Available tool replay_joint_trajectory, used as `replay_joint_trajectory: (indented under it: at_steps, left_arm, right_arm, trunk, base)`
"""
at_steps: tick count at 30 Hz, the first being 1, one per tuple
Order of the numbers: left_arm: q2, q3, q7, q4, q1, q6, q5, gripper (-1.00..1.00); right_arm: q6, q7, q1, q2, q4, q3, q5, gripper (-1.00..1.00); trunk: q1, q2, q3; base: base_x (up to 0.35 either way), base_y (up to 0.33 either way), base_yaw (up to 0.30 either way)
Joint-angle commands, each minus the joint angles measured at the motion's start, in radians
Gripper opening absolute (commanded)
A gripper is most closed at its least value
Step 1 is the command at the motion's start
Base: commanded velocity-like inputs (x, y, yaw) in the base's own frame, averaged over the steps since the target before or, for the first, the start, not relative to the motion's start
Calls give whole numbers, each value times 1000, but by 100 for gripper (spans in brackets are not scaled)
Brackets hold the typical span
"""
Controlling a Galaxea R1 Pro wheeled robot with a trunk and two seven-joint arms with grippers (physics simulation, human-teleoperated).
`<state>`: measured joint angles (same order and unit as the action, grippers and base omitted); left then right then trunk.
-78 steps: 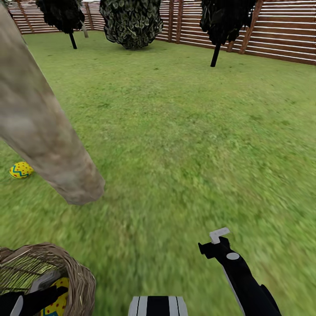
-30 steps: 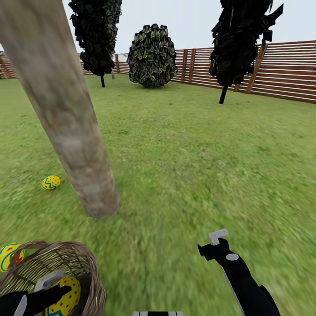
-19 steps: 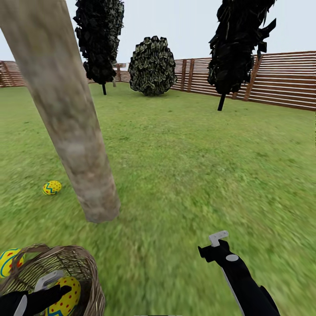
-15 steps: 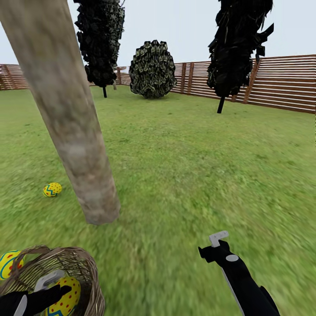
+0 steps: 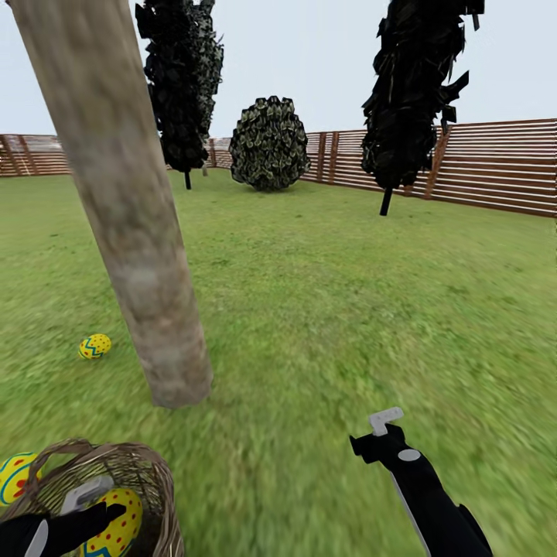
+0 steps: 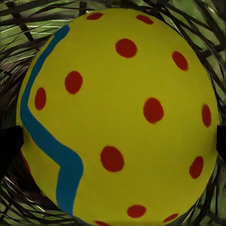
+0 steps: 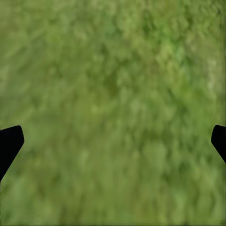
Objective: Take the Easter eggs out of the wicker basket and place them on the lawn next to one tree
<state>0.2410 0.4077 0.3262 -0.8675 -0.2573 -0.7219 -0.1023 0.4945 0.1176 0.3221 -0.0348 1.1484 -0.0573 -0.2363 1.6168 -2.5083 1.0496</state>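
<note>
A thick grey-tan tree (image 5: 135, 232) trunk rises from the lawn (image 5: 325, 309) left of centre. One yellow Easter egg (image 5: 94, 346) lies on the grass just left of the trunk's foot. The wicker basket (image 5: 147, 472) sits at the bottom left with a second egg (image 5: 120, 526) inside it. My left gripper (image 5: 97, 507) reaches into the basket, open, with that egg (image 6: 117, 113) between its fingertips (image 6: 9, 146). A third egg (image 5: 14, 476) shows at the basket's far left rim; I cannot tell whether it is inside. My right gripper (image 5: 373, 433) hangs open over bare grass (image 7: 113, 94).
Two narrow black-leaved trees (image 5: 182, 77) (image 5: 414, 85) and a round dark bush (image 5: 268, 143) stand far back. A brown slat fence (image 5: 495, 166) rings the garden. Wide open grass stretches ahead and to the right of the trunk.
The camera has tilted upward, so sky and treetops now show and the ground has slid down the picture. Both arms keep their places; the left gripper stays in the basket at the egg.
</note>
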Motion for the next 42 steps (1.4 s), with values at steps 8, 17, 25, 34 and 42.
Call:
replay_joint_trajectory:
  at_steps: [8, 17, 25, 34, 42]
  left_arm:
    - [-4, -1, 1, -3, 0, -8, -9, -100]
    - [-14, -3, -1, -4, 0, -10, -6, -100]
    - [-21, -1, -6, -2, 0, -10, -5, -100]
    - [-43, -1, -11, 0, 0, -10, 0, -100]
    - [-45, 6, -12, 7, 0, 1, -3, -100]
  right_arm:
    - [174, -33, 1, 0, -76, 9, -12, 100]
    - [374, -39, 0, -2, 24, 9, -12, 100]
    - [372, -39, 0, 0, 19, 11, -1, 100]
    - [353, -41, 1, 0, 14, 8, -8, 100]
    - [352, -39, 1, 0, 14, 9, -1, 100]
  trunk:
    - [-4, 2, -30]
    - [-8, 4, -65]
    - [-11, 5, -96]
    - [-15, 8, -131]
    - [-36, 43, -158]
  base:
    - [-1, 0, 0]
    - [-22, 0, 0]
    - [-204, 0, 0]
    - [-2, 0, 195]
    - [0, 0, 169]
